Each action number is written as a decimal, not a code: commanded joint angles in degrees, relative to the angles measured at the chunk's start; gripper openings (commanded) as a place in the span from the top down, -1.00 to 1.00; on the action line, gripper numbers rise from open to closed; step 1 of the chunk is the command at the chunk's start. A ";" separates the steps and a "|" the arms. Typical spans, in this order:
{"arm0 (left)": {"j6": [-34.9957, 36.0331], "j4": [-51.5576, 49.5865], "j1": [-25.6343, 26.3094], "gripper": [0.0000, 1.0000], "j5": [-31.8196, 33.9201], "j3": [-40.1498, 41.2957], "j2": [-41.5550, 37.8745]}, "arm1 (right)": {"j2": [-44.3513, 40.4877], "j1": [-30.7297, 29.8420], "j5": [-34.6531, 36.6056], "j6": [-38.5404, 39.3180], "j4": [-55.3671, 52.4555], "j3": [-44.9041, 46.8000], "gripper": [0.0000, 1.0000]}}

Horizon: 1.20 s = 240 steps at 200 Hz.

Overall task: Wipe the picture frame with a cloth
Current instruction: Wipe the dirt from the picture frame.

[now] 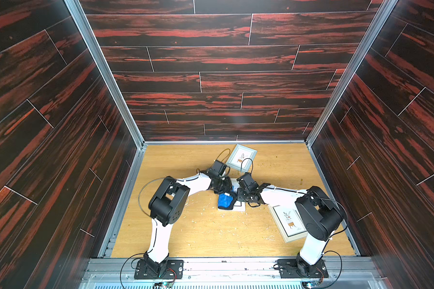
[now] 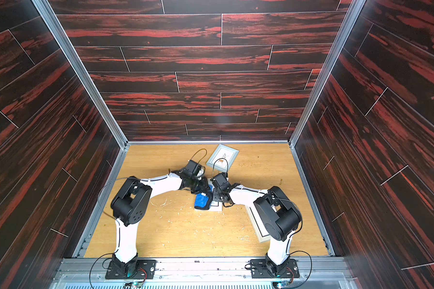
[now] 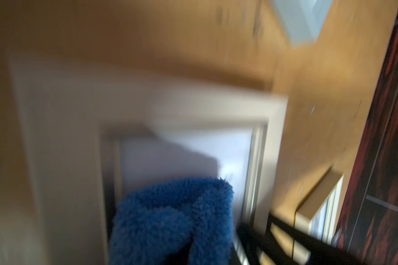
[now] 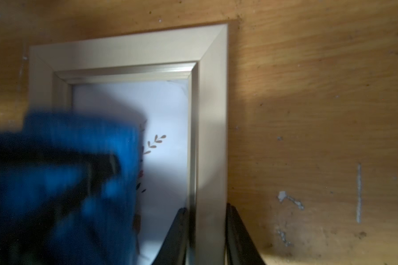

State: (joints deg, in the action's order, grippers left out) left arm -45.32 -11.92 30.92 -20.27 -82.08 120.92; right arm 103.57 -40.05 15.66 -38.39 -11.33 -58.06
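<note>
My cloth point(image 1: 226, 201) is bright blue, fluffy, bunched and black-edged. My left claw point(image 1: 223, 187) is pressed together, pinching it. In both top views the cloth hangs toward 6 o'clock from that claw, onto the glass of the pale picture frame point(image 4: 213, 114) mid-table. My right claw point(image 4: 206, 207), at the cloth's 3 o'clock, pinches the frame's side rail. Lettering on the spare frame point(image 1: 288, 222) is too small to read.

Dim, shadowed, motion-blurred wrist views.

Picture frame point(image 4: 213, 114): smooth pale moulding, satin sheen; print point(image 4: 170, 110) inside it, white paper. Cloth point(image 3: 170, 218) on the frame: deep fluffy pile, matt. Table point(image 4: 308, 91) around the frame: wood grain, scuffed, speckled with debris.
</note>
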 commanded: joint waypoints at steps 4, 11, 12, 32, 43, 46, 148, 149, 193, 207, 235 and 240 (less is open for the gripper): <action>0.36 -1.57 -0.86 1.00 3.09 -3.72 0.93 | -0.66 -0.29 0.53 0.60 -3.89 1.07 0.98; 0.34 -1.55 -0.52 1.00 2.82 -2.66 0.05 | -0.62 -0.29 0.47 0.60 -3.92 1.07 0.98; 0.37 -1.54 -0.47 1.00 2.80 -2.43 -0.14 | -0.59 -0.29 0.49 0.60 -3.94 1.05 0.98; 0.30 -0.98 1.37 1.00 2.94 5.19 -4.77 | -0.40 -0.21 0.35 0.42 -3.70 1.02 0.98; -0.35 -0.10 2.65 1.00 3.20 10.53 -7.78 | -0.35 -0.29 0.35 0.51 -3.55 0.98 0.98; -0.49 0.03 3.00 1.00 3.29 11.77 -8.49 | -0.25 -0.24 0.31 0.58 -3.52 0.94 0.98; 3.59 -9.74 -2.38 1.00 12.37 -0.13 -5.22 | 0.26 -0.28 0.38 0.73 -3.96 0.54 0.98; 3.54 -9.72 -2.28 1.00 12.36 -0.07 -5.33 | 0.29 -0.28 0.36 0.71 -3.96 0.56 0.98; 1.35 -5.55 -1.39 1.00 12.21 1.27 -4.03 | 0.65 -0.28 -0.51 0.68 -3.04 1.00 0.98; 2.32 -5.80 -1.42 1.00 12.13 -2.78 -1.61 | 0.93 -0.29 -0.78 0.75 -2.99 0.86 0.98; 3.65 -9.59 -0.58 1.00 9.85 -13.09 5.07 | 0.51 -0.37 -0.89 0.69 -2.77 1.18 0.98; 3.66 -9.93 -0.27 1.00 9.41 -14.38 6.10 | 0.35 -0.38 -0.92 0.60 -2.70 1.29 0.98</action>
State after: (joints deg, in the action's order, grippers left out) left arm -43.09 -18.87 29.93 -9.39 -90.35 122.83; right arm 103.50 -40.10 15.46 -38.41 -11.53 -58.06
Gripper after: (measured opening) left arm 0.110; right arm 0.264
